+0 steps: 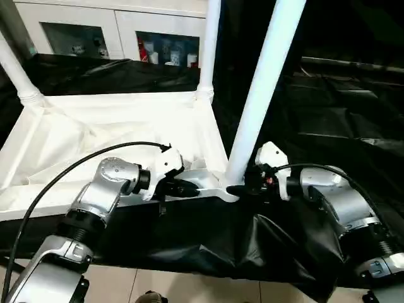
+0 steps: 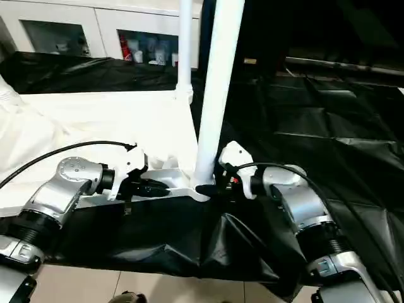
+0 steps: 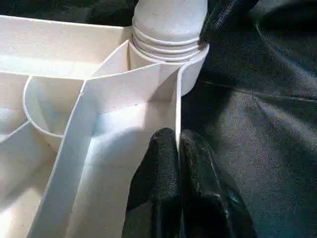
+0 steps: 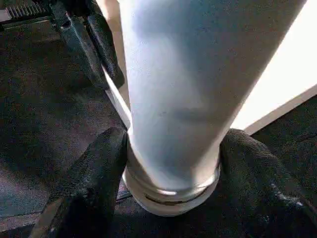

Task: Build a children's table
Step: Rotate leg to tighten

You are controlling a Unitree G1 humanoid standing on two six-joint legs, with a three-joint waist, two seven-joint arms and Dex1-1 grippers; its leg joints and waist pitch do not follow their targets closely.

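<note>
The white table top (image 1: pixel 126 126) lies upside down on black cloth, ribbed underside up. Legs stand in its far-left socket (image 1: pixel 16 69) and far-right socket (image 1: pixel 209 44). A third leg (image 1: pixel 262 95) rises, slightly tilted, from the near-right corner socket (image 3: pixel 168 29). My right gripper (image 1: pixel 243 188) is shut on the base of this leg (image 4: pixel 188 89), with one black finger (image 4: pixel 99 163) on each side of it. My left gripper (image 1: pixel 189 187) is shut on the top's near rim wall (image 3: pixel 148 99), just beside that corner; its fingers (image 3: pixel 163 163) pinch the thin wall.
A white cabinet with glass-fronted shelves (image 1: pixel 113 31) stands behind the work. Black cloth (image 1: pixel 328 113) covers the surface to the right and hangs over the near edge. Tiled floor (image 1: pixel 189 287) shows below.
</note>
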